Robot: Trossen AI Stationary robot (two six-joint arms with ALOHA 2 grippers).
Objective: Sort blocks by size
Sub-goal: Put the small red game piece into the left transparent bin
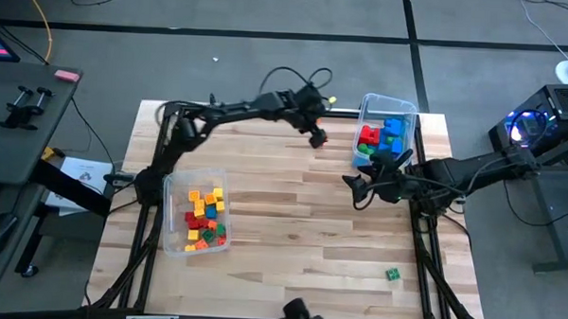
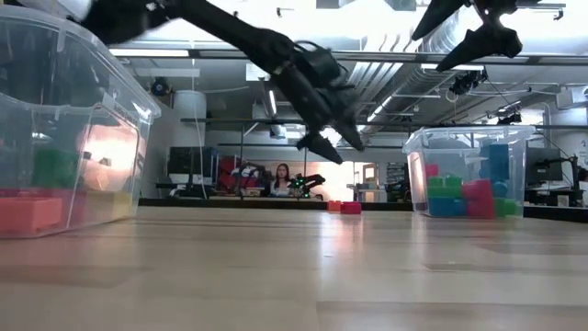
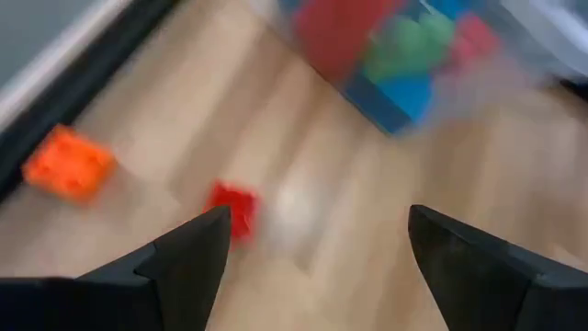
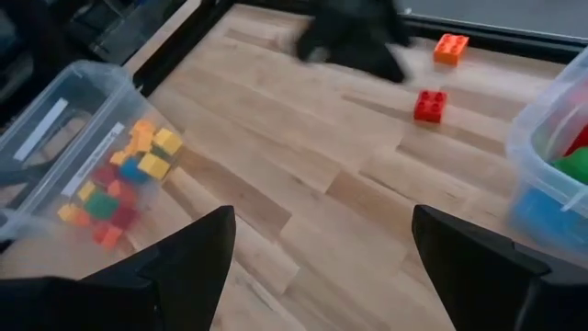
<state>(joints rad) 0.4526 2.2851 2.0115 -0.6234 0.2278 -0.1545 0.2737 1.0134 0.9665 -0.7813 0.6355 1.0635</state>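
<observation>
Light wooden table (image 1: 291, 226) on a grey floor, with two clear plastic bins and both arms raised above it.

The bin at the table's left (image 1: 195, 213) holds tiny cubes (image 1: 206, 219) in yellow, red, orange and green; the far-right bin (image 1: 387, 127) holds larger bricks (image 1: 380, 137) in red, blue and green. A red brick (image 4: 430, 106) and an orange brick (image 4: 451, 48) lie loose near the far edge, and a green block (image 1: 392, 273) sits alone near the front right. The left gripper (image 1: 318, 138) hangs over the far centre, fingers spread wide and empty; the right gripper (image 1: 354, 192) hovers beside the far-right bin, likewise wide and empty. Beyond the table the low view shows an office with ceiling lights, desks and a seated person (image 2: 279, 180).
</observation>
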